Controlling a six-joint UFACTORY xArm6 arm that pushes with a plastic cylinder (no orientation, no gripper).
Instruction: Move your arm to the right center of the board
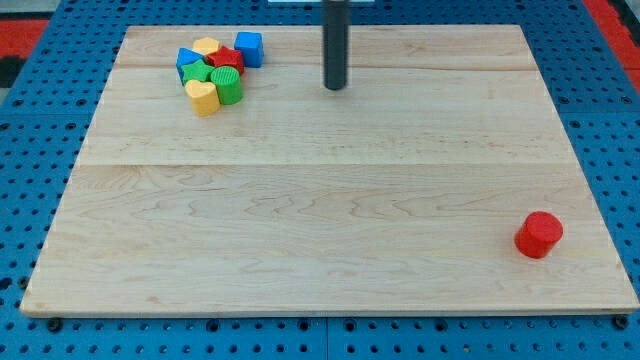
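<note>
My dark rod comes down from the view's top centre, and my tip (334,87) rests on the wooden board (330,200) near its top edge. A cluster of blocks lies to the tip's left at the view's top left: a blue cube (249,48), a yellow block (206,47), a blue block (187,60), a red block (229,58), a green block (199,73), a green cylinder (228,86) and a yellow heart-shaped block (203,98). A red cylinder (539,235) stands alone at the view's lower right, far from the tip.
The board lies on a blue perforated table (40,100). A red strip (615,20) shows at the view's top right corner, another at the top left.
</note>
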